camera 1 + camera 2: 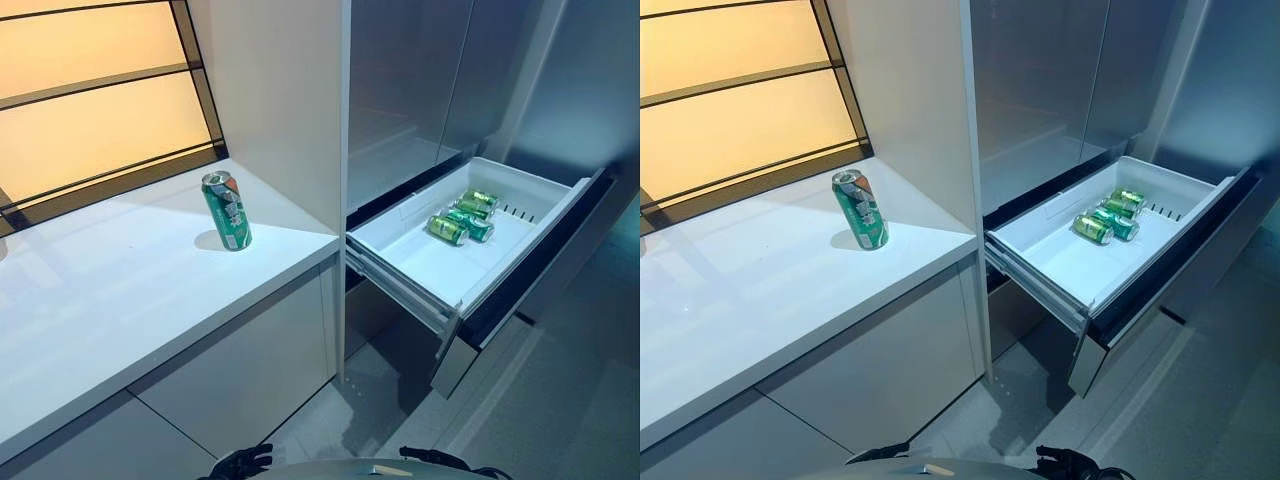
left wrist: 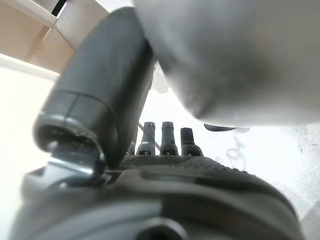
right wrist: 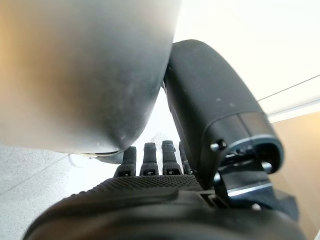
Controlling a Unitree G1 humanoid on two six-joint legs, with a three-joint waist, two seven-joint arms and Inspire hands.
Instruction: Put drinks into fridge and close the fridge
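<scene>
- The fridge [image 1: 420, 90] fills the upper right of the head views: tall grey steel doors, shut, standing just beside a white side panel [image 1: 280, 100].
- The counter [image 1: 110, 300] is a broad white slab running from the left edge to that panel, with plain white cabinet fronts [image 1: 240, 370] beneath it and a lit, amber-toned window [image 1: 90, 100] with dark bars behind it.
- The drawer [image 1: 400, 245] of the fridge is pulled well out below the steel doors. Its white tray is open to view, its dark front panel angled out toward the right.
- The floor [image 1: 560, 400] is grey tile, below and in front of the drawer.
- The left hand [image 2: 165, 142] shows at the bottom edge of the head views, low and well apart from counter and drawer. In its wrist view the fingers are straight and hold nothing, the thumb standing out beside them.
- The right hand [image 3: 150, 160] also shows at the bottom edge, to the right of the left one. Its fingers are likewise straight and empty, with the thumb out to the side.
- One can [image 1: 227, 210], green with a red patch, stands upright on the counter near its back right corner, close to the panel.
- Three cans [image 1: 463, 217], also green, lie on their sides in the far part of the drawer tray, close together in a row.
</scene>
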